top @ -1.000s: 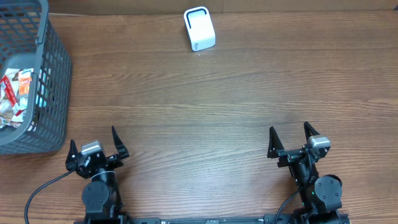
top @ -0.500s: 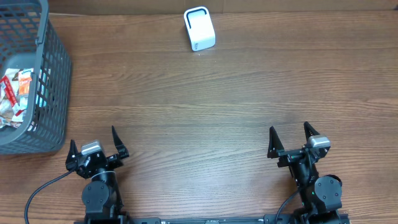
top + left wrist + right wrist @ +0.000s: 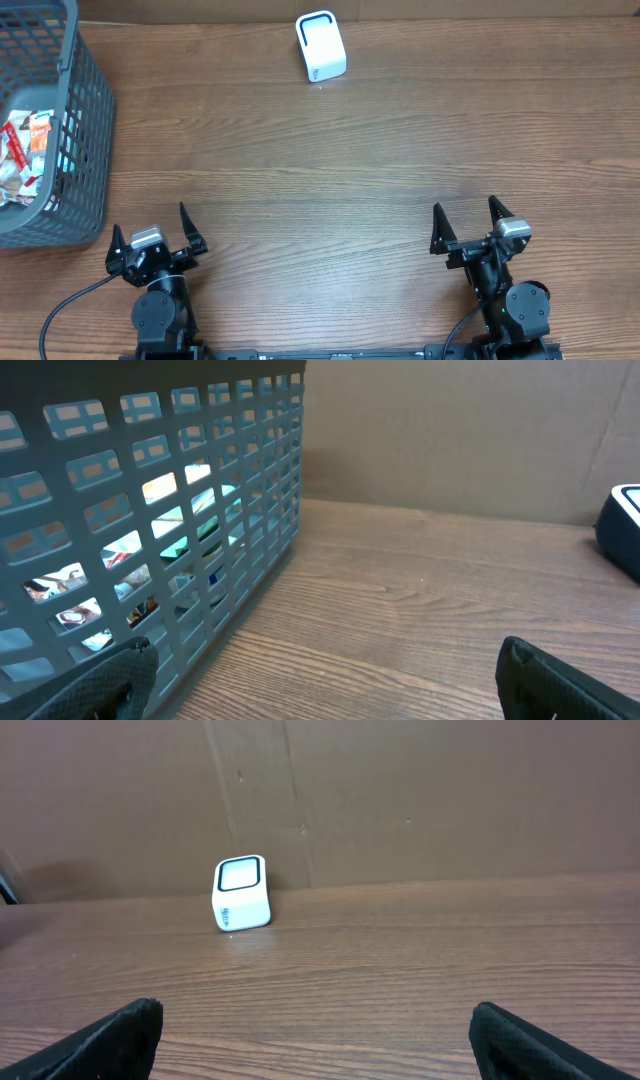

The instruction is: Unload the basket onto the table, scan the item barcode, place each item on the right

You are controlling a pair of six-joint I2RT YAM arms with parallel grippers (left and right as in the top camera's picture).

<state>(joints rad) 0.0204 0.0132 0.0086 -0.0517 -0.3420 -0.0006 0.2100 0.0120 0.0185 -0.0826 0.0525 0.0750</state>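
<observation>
One wooden worktop (image 3: 330, 170) fills the overhead view. At its far left stands a grey mesh basket (image 3: 95, 120). At the near edge, well apart from each other, the left tool (image 3: 152, 228) and the right tool (image 3: 465, 215) both stand spread fully wide with nothing between their fingers. A small white scanner (image 3: 321, 46) stands at the far edge, near the middle. Colourful packets (image 3: 25, 150), the items to scan, lie inside the basket.

Brown wood-grain table top (image 3: 330, 170) spans the whole view. Creased brown cardboard wall (image 3: 400, 790) stands upright along its far edge.
</observation>
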